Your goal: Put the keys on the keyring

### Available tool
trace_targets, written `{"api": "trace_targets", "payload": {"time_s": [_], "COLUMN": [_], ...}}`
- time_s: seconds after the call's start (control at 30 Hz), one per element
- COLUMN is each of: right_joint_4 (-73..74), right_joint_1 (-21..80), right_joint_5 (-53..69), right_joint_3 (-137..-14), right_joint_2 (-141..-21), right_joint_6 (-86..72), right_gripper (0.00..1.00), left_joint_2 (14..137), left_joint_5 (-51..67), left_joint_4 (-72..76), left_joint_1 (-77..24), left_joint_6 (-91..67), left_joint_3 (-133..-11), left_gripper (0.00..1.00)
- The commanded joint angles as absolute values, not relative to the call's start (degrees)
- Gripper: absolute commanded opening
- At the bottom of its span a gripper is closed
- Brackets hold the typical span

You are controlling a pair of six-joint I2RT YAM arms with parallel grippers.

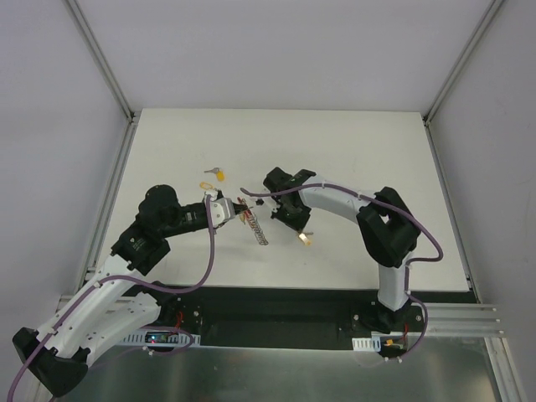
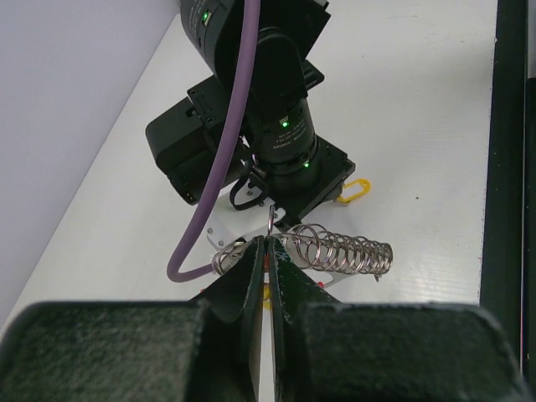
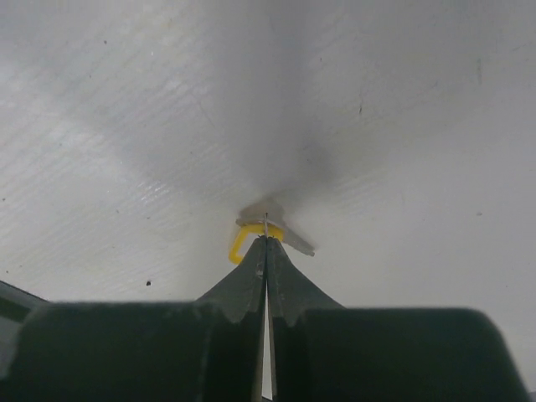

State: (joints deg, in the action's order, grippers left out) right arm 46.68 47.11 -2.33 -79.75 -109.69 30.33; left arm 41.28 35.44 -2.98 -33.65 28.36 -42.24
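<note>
On the white counter [image 1: 352,151] the left arm [image 1: 159,222] and right arm [image 1: 368,213] reach in toward each other near the middle, their heads close but not touching. The left tool [image 2: 265,247] is pressed together on the keyring [image 2: 335,249], a thin wire of it caught between the tips. The ribbed, coil-like strap hangs from there above the counter, its long axis running on a slant toward the near right, so its free end points roughly at the right arm. The right tool [image 3: 265,243] is also closed, and one key [image 3: 244,237] sits right at its tips, yellow head to one side and silver blade to the other. It lies on the counter under the closed tips, not yet gripped. That key lies to the right of the keyring, near the strap's free end yet apart from it. The loop end is the farther one, at the left tool's tips. The coming move likely turns on opening the right tool. Two more keys [image 1: 218,174] lie loose beyond the left tool, nearer to the left arm.
</note>
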Motion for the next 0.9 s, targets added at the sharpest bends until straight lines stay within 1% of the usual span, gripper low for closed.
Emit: {"api": "trace_targets", "payload": {"time_s": [0.0,0.23,0.27,0.3,0.37,0.4,0.47,0.5,0.57,0.6,0.7,0.8,0.83,0.87], "right_joint_4": [46.76,45.26,45.18,45.18,45.0,45.09,44.56,44.13,42.81,42.19,38.86,33.33,29.4,27.53], "right_joint_1": [46.93,47.02,46.85,46.93,46.85,46.93,46.85,46.85,46.93,46.85,46.85,45.88,45.44,45.09], "right_joint_5": [-0.79,-0.53,1.39,1.49,1.67,1.76,1.85,1.93,2.28,2.29,2.55,3.51,3.86,4.74], "right_joint_3": [-83.14,-84.02,-84.28,-84.46,-84.64,-84.64,-84.38,-83.77,-83.06,-82.53,-79.37,-74.28,-72.09,-68.42], "right_joint_2": [-112.58,-114.34,-114.43,-114.43,-113.91,-113.56,-112.59,-111.11,-109.34,-106.9,-103.02,-97.92,-95.04,-93.79], "right_joint_6": [31.82,31.73,31.64,31.38,31.03,30.76,30.41,30.15,29.62,29.45,28.83,27.6,27.25,26.64], "right_gripper": [0.01,0.05,0.07,0.11,0.14,0.18,0.21,0.25,0.27,0.31,0.36,0.37,0.37,0.37], "left_joint_2": [40.43,40.43,40.43,40.69,40.78,40.87,40.87,40.78,40.87,40.87,40.96,41.04,40.96,41.04], "left_joint_5": [35.77,35.95,36.03,36.21,36.21,36.3,36.39,36.39,36.3,36.3,36.39,36.56,36.65,36.56], "left_joint_4": [-0.88,-0.88,-0.97,-0.88,-0.97,-0.97,-0.88,-0.97,-0.97,-0.88,-0.88,-0.97,-0.97,-0.88], "left_joint_1": [-33.22,-33.05,-33.05,-33.05,-32.96,-32.96,-32.96,-32.96,-32.96,-32.96,-32.96,-32.96,-32.96,-32.96], "left_joint_6": [29.36,29.36,29.44,29.44,29.35,29.36,29.27,29.27,29.27,29.27,29.18,29.09,29.18,29.09], "left_joint_3": [-43.07,-43.07,-43.07,-43.07,-43.07,-43.15,-43.15,-43.15,-43.15,-43.15,-43.15,-43.07,-43.24,-43.24], "left_gripper": [0.0,0.0,0.0,0.0,0.0,0.0,0.0,0.0,0.0,0.0,0.0,0.0,0.0,0.0]}}
